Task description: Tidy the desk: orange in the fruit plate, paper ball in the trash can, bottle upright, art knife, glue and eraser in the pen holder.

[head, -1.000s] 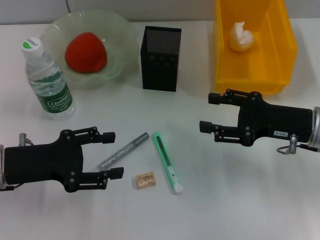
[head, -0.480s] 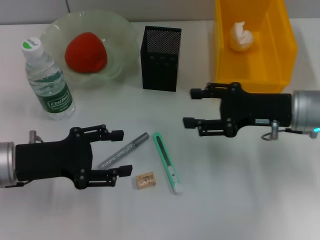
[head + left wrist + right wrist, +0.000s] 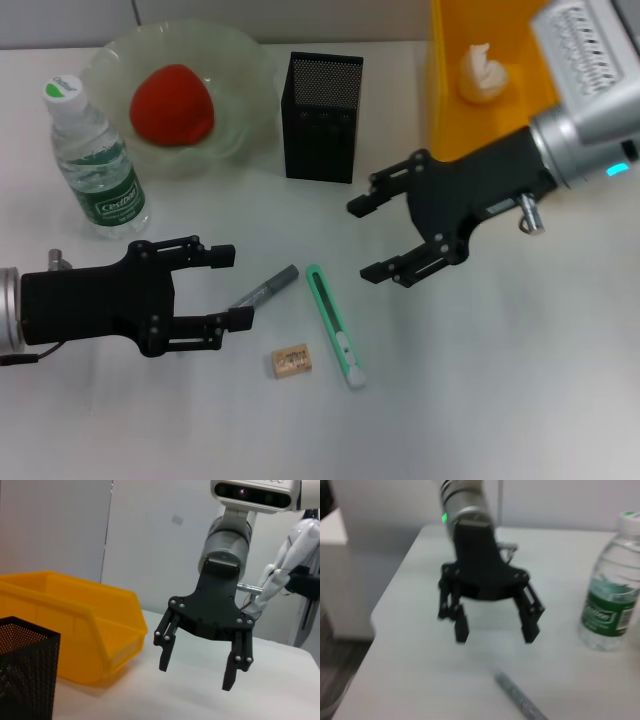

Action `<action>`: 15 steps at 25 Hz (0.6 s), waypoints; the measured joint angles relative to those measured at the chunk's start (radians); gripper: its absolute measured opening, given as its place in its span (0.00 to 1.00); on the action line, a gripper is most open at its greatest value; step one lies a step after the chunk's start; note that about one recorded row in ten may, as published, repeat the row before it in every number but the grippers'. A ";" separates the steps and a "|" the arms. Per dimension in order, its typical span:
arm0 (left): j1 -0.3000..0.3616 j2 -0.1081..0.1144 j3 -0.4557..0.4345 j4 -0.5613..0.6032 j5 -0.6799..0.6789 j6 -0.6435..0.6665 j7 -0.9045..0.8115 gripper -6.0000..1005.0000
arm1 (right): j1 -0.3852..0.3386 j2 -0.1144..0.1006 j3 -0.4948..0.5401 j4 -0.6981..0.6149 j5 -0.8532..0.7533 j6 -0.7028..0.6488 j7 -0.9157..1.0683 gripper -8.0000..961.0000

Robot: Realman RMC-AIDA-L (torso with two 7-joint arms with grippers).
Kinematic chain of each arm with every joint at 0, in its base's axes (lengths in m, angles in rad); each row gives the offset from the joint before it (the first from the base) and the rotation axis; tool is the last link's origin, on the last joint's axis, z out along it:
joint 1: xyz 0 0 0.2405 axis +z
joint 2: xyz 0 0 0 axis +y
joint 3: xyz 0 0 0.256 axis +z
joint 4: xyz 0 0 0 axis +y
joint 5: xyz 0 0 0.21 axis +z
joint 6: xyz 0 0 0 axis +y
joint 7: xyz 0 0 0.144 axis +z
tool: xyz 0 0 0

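Two grippers are over the desk [image 3: 520, 400], and both have moved since half a second ago. The right gripper [image 3: 372, 238] has swung in toward the holder [image 3: 322, 117] and turned, so its fingers now point down and toward the knife [image 3: 335, 325] rather than straight across; they are spread wide with nothing between them (the left wrist view shows the same open, empty pair). It hangs just in front of the holder, on the bin [image 3: 480, 120] side. The left gripper [image 3: 226, 286] has slid slightly forward; its fingers are also wide apart and empty, with the near end of the grey glue stick [image 3: 262, 289] now lying below the nearer finger, not gripped.

Nothing else has shifted. The knife lies flat in front of the holder, just beside the glue's far tip. The eraser [image 3: 291, 361] sits in front of the holder too, nearer the robot than the glue, close to the knife. The orange [image 3: 172, 104] rests in the plate [image 3: 240, 80], left of the holder. The bottle [image 3: 93, 158] stands upright, left of the holder and just before the plate. The paper ball [image 3: 481, 73] lies in the bin, right of the holder.
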 joint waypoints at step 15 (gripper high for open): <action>0.028 0.004 -0.081 -0.001 -0.001 -0.008 0.006 0.78 | 0.147 0.055 -0.421 -0.166 -0.091 -0.022 -0.106 0.69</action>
